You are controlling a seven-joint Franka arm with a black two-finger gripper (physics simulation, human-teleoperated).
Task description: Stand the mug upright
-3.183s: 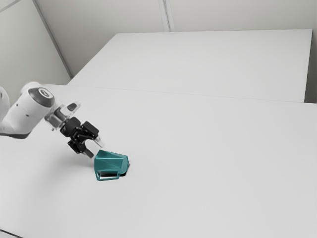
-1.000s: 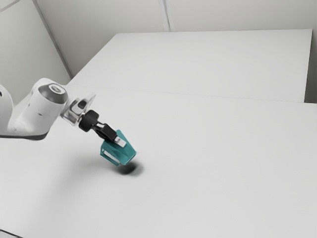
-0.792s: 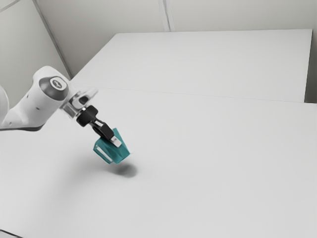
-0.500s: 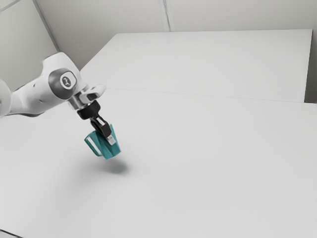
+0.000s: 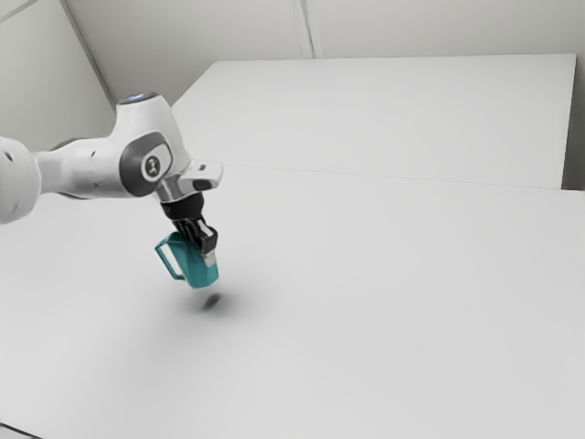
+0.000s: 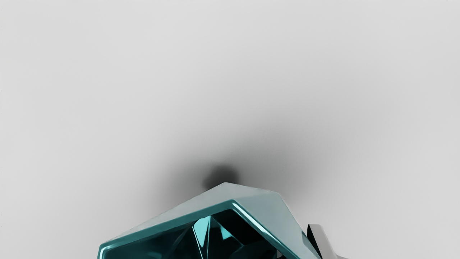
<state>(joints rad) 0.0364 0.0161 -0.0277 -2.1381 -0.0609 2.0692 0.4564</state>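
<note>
Gripping a teal mug (image 5: pixel 194 262) clear of the white table (image 5: pixel 411 320), a Franka arm (image 5: pixel 96 171) holds it mouth up and base down, with a slight lean. The black gripper (image 5: pixel 209 258) reaches down to the mug from above, its jaws closed on the wall, one finger (image 6: pixel 321 237) against the outside, as the wrist view shows. The other finger is mostly hidden, though a pale sliver within the rim suggests that it sits inside. The handle (image 5: pixel 166 262) juts from the mug's flank toward the exterior view's left, and the base tips slightly toward the exterior view's right. A dark shadow (image 5: pixel 212 300) falls on the table below the mug, with a visible gap between.

The step in hand appears to be righting the mug in the air ahead of a landing: the turn looks largely made, but the mug has yet to stand on the table. The next move calls for a small rotation to level the base, then a straight, slow descent until the base sits flat, and only then a release. Let go with the lean in it, the mug could land on an edge of its faceted base and topple. When the jaws part, a finger inside the rim would need a straight lift out, lest it drag the mug over.
</note>
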